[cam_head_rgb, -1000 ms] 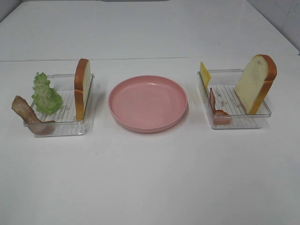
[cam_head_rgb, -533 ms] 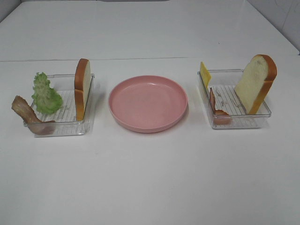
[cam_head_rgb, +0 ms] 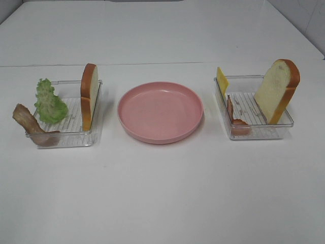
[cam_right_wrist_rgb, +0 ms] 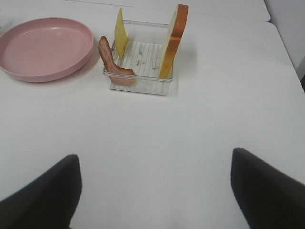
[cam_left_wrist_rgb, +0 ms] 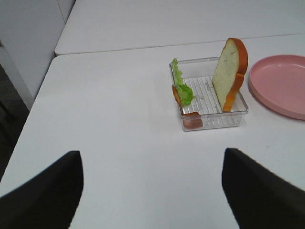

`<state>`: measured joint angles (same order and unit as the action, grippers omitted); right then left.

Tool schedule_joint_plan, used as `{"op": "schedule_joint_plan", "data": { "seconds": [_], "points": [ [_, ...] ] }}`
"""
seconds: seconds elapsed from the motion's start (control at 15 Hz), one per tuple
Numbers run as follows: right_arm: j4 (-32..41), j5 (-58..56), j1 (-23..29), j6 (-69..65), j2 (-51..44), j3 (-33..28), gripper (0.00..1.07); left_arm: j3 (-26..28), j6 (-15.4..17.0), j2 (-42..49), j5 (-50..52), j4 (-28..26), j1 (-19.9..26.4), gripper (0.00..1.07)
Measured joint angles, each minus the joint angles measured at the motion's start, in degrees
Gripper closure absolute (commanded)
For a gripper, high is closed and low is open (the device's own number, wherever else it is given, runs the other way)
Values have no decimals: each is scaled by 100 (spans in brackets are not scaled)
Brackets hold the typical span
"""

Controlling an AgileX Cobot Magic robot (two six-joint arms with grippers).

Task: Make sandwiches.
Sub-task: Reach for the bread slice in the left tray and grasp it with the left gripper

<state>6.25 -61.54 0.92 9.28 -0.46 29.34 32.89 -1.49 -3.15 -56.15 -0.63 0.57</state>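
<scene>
No sandwich is assembled. In the left clear tray (cam_head_rgb: 71, 137) a bread slice (cam_head_rgb: 89, 95) stands on edge, with green lettuce (cam_head_rgb: 49, 101) and a bacon strip (cam_head_rgb: 30, 124) hanging over the rim. The right clear tray (cam_head_rgb: 256, 134) holds a leaning bread slice (cam_head_rgb: 277, 90), a yellow cheese slice (cam_head_rgb: 222, 80) and a bacon strip (cam_head_rgb: 234, 117). My left gripper (cam_left_wrist_rgb: 150, 155) is open and empty, well short of the left tray (cam_left_wrist_rgb: 209, 121). My right gripper (cam_right_wrist_rgb: 153, 155) is open and empty, well short of the right tray (cam_right_wrist_rgb: 140, 88). Neither gripper shows in the exterior view.
An empty round pink plate (cam_head_rgb: 160, 112) sits between the two trays. The white table's left edge (cam_left_wrist_rgb: 40, 95) is close to the left tray, and its right edge (cam_right_wrist_rgb: 286, 47) is near the right tray. A seam (cam_head_rgb: 152, 63) crosses the table behind the trays.
</scene>
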Motion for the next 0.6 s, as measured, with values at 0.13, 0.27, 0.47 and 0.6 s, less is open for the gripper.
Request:
{"op": "schedule_joint_plan", "data": {
  "seconds": [0.13,0.27,0.47,0.6],
  "points": [
    [0,0,0,0,0,0,27,304,0,-682,235,-120,0,30],
    [0,0,0,0,0,0,27,785,0,-1902,453,-630,0,30],
    [0,0,0,0,0,0,27,1564,-6,-3610,481,-1364,0,30],
    [0,0,0,0,0,0,27,1994,-189,-4463,395,-1707,0,30]
  ]
}}
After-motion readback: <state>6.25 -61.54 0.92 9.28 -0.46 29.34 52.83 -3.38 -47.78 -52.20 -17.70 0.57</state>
